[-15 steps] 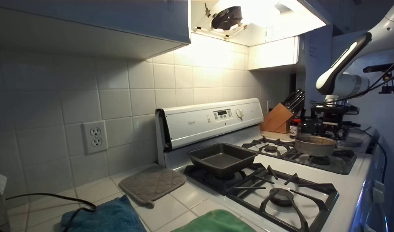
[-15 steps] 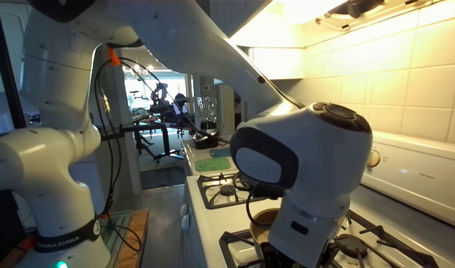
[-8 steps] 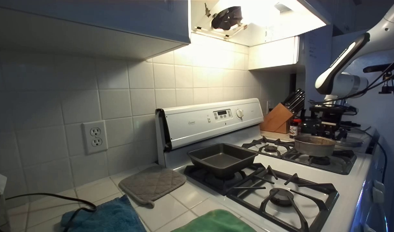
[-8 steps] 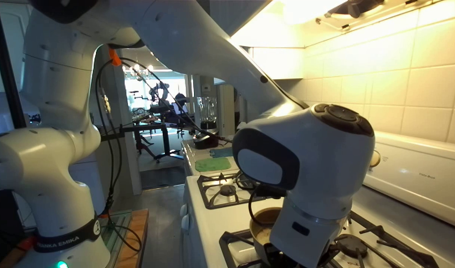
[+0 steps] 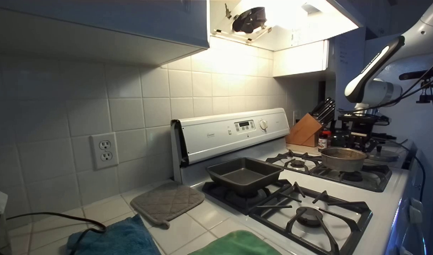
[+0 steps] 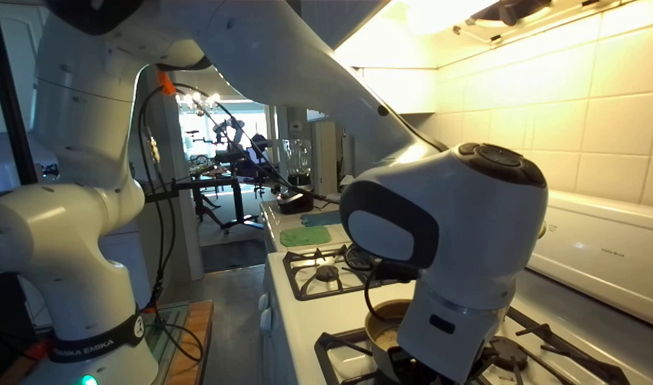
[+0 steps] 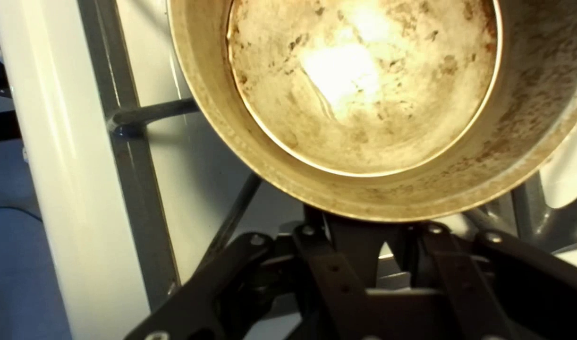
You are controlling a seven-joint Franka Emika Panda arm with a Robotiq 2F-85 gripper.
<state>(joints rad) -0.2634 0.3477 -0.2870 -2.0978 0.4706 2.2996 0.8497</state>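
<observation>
The round metal saucepan (image 5: 344, 161), dull grey outside and brassy inside, was flecked with dark stains, light glaring off its bottom. It was over a burner grate (image 7: 142, 198) of the gas stove (image 5: 383, 203), the hand (image 7: 361, 229) pinching its black handle (image 7: 357, 250).

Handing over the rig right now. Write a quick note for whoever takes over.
Gripper: appears closed on the dark handle; contact is partly hidden.
Pot: upright over a front burner; I can't tell whether its base touches the grate.
Baking pan: at the back of the stove, untouched.
Done: handle gripped, by the look of it.
Left: pot not yet off the stove.
</observation>
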